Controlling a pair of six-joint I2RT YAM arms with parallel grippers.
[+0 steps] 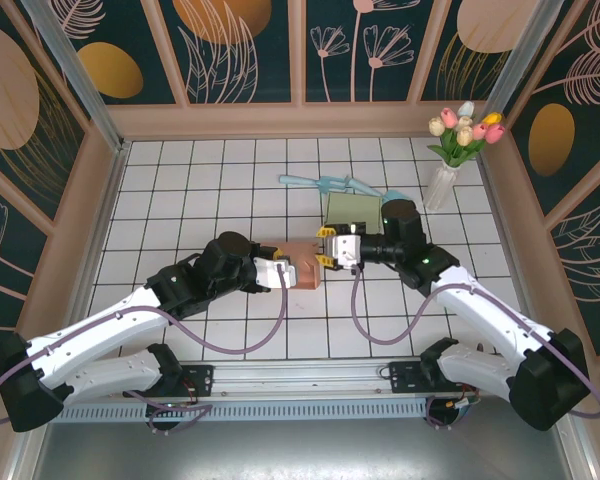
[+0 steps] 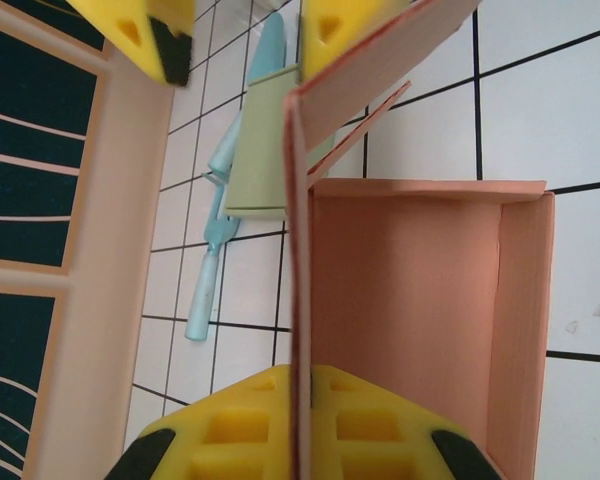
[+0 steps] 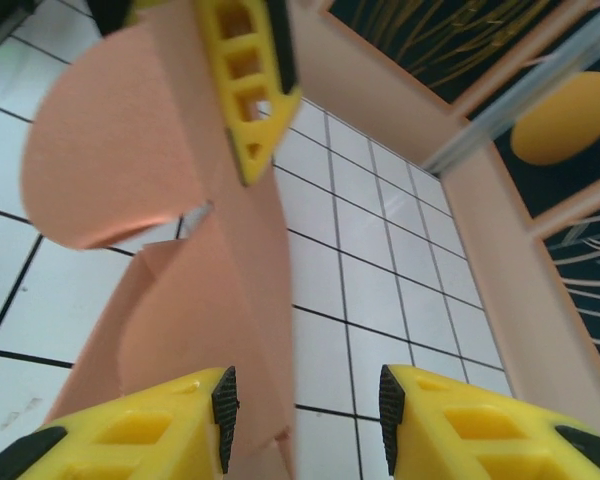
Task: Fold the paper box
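Observation:
The pinkish-brown paper box [image 1: 305,272] sits mid-table between both arms. In the left wrist view it lies open, its inside [image 2: 410,300] facing the camera. My left gripper [image 2: 302,425] is shut on the edge of the box's left wall; from above it [image 1: 283,270] is at the box's left side. My right gripper [image 3: 306,415] is open, empty, near an upright panel [image 3: 235,300] that lies beyond its left pad; the right pad stands well apart. A rounded flap [image 3: 105,150] sticks out beyond it. From above, the right gripper [image 1: 328,247] is at the box's right top corner.
A green flat box [image 1: 352,210] and light blue tools [image 1: 325,185] lie just behind the paper box. A glass vase of tulips [image 1: 448,165] stands at the back right. Wooden frame walls [image 1: 90,200] border the white tiled table.

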